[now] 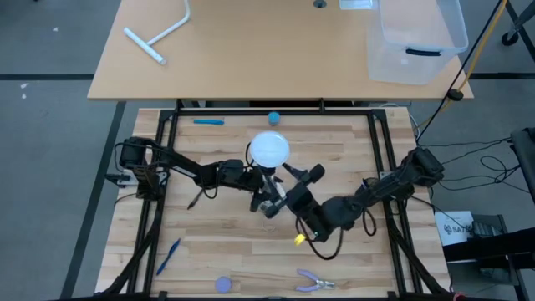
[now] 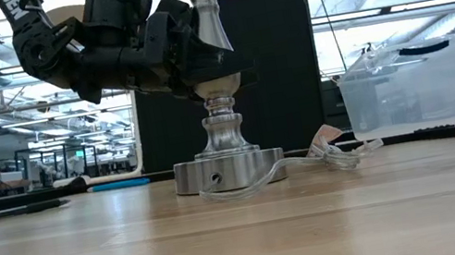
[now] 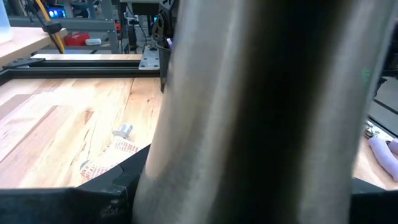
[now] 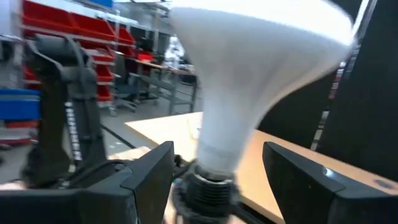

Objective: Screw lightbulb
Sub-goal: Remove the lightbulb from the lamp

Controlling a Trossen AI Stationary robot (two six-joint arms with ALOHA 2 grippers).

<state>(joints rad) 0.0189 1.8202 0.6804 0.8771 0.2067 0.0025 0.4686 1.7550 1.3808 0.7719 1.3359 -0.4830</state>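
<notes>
left gripper (image 1: 253, 178) clamped on the silver stand (image 2: 219, 101); right gripper (image 4: 217, 180) fingers apart beside the lightbulb (image 4: 249, 87) neck, contact seemingly none.

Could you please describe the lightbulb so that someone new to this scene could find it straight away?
Look at the middle of the wooden table, where both arms meet at a silver stand. On top sits the lightbulb: a white frosted globe narrowing to a screw neck, far bigger than the small blue ball behind it.

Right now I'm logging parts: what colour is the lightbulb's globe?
White, frosted. The lightbulb shows best in the right wrist view.
</notes>
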